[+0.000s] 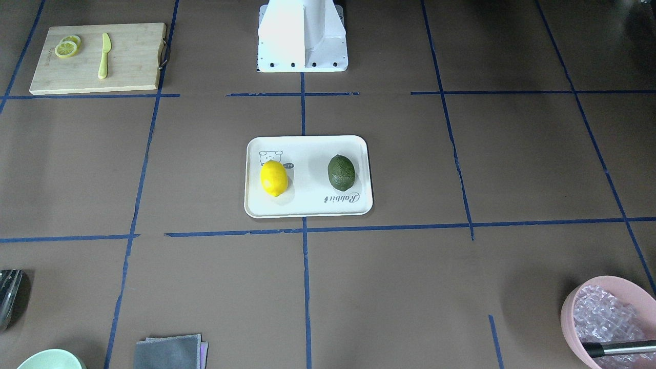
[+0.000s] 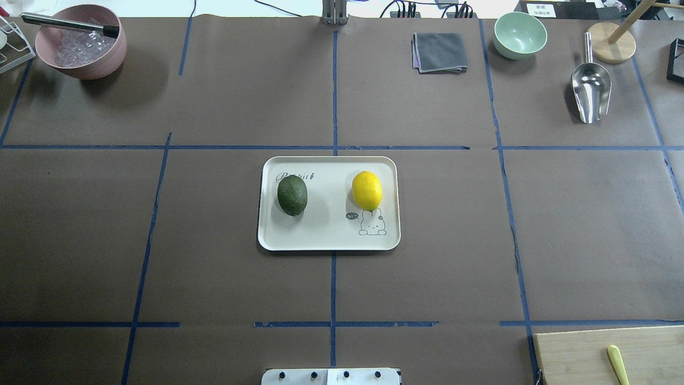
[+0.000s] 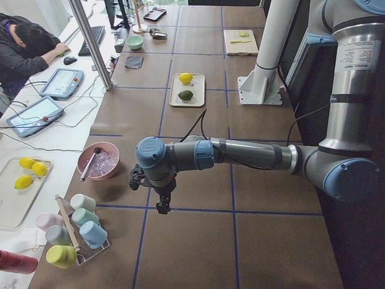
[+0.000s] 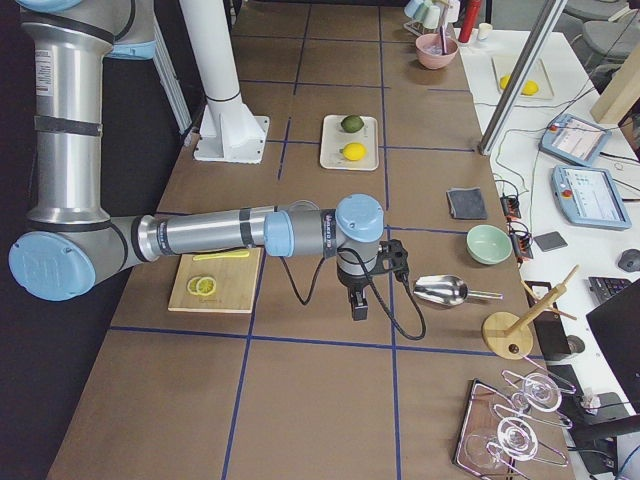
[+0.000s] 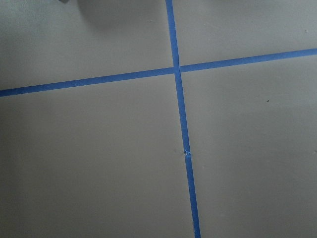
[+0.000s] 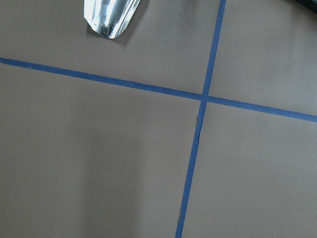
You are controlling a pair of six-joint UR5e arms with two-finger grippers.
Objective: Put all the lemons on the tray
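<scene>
resting apart on the tray (image 1: pixel 307 205) in the middle of the surface (image 1: pixel 487 169), the yellow lemon (image 1: pixel 274 178) and green lemon (image 1: pixel 341 172) look firm and roll-prone, probably best pinched across the waist. whether the left gripper (image 3: pixel 162 205) or right gripper (image 4: pixel 358 305) is spread, i cannot tell.

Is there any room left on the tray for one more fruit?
Yes. The strip between the green lemon and the yellow lemon is bare. So is the tray edge nearest the robot, beside the rabbit drawing. It is tight at the short sides, where each lemon sits near the rim.
</scene>
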